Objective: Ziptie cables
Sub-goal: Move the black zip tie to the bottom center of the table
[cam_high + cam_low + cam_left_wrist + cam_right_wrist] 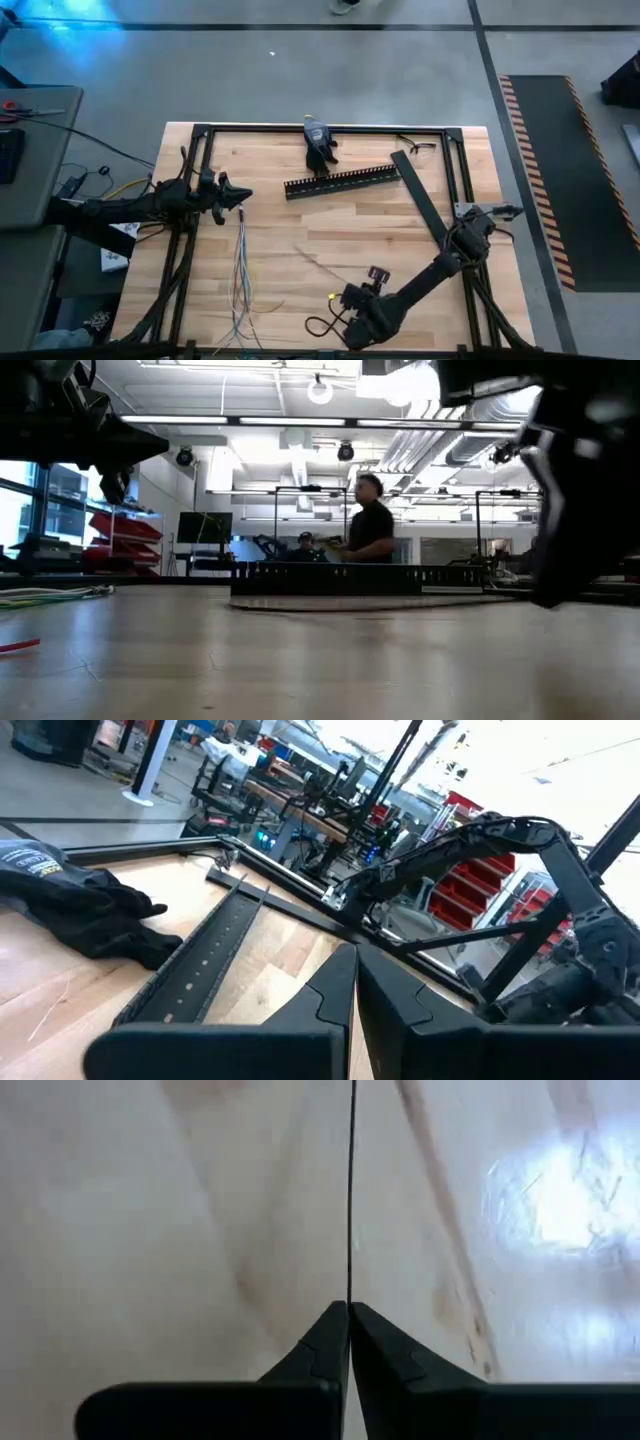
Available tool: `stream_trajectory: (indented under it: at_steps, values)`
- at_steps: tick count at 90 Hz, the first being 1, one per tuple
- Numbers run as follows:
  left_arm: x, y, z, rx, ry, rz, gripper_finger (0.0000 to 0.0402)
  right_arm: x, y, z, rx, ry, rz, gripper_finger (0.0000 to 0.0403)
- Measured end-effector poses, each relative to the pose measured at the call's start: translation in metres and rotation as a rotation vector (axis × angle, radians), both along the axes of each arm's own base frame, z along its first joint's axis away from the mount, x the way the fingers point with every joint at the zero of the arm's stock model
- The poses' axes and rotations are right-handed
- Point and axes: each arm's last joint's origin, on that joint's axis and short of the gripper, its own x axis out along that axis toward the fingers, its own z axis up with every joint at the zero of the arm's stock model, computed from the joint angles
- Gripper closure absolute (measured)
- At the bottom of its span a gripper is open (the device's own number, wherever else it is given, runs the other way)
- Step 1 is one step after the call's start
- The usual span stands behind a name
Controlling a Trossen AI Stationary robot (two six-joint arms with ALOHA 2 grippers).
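Observation:
The cables (240, 270), a loose bundle of thin pale wires with a few coloured strands, lie stretched out on the wooden table from below my left gripper toward the near edge; in the low view the cables (50, 596) show at the left. My left gripper (243, 194) hovers by their far end, shut, with nothing between its fingers (340, 982). My right gripper (345, 293) is low at the near middle, shut on a thin straight dark strip (318, 267) that runs away from it over the wood. My right gripper pinches one end of the thin dark strip (350, 1292) between its two fingertips. The fingers lie along the strip, which runs straight ahead of them close over the table. I cannot tell whether its far end rests on the wood.
A black comb-edged duct (340, 182) lies across the far middle, a flat black lid strip (420, 205) slants at the right, and a black glove (320, 148) lies at the far edge. A black frame (250, 129) rims the table. A person (372, 520) stands beyond it.

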Motion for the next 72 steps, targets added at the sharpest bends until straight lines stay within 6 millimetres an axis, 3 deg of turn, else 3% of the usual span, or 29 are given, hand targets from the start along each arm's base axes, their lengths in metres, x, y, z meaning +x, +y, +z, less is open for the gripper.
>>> stream_trajectory:
  at_steps: [16, 38, 61, 72]
  values:
    - [0.0, 0.0, 0.0, 0.0, 0.0, 0.0, 0.0402, -0.01, 0.003, -0.01, -0.023, -0.003, 0.0, 0.0403]
    - [0.0, 0.0, 0.0, 0.0, 0.0, 0.0, 0.0402, -0.006, 0.007, -0.011, 0.021, -0.007, 0.059, 0.0387]
    - [0.0, 0.0, 0.0, 0.001, 0.0, 0.0, 0.0402, -0.003, 0.011, -0.009, 0.023, -0.035, 0.124, 0.0283]
    - [0.0, 0.0, 0.0, 0.0, 0.0, 0.0, 0.0402, -0.002, 0.016, 0.002, 0.007, -0.045, 0.173, 0.0229]
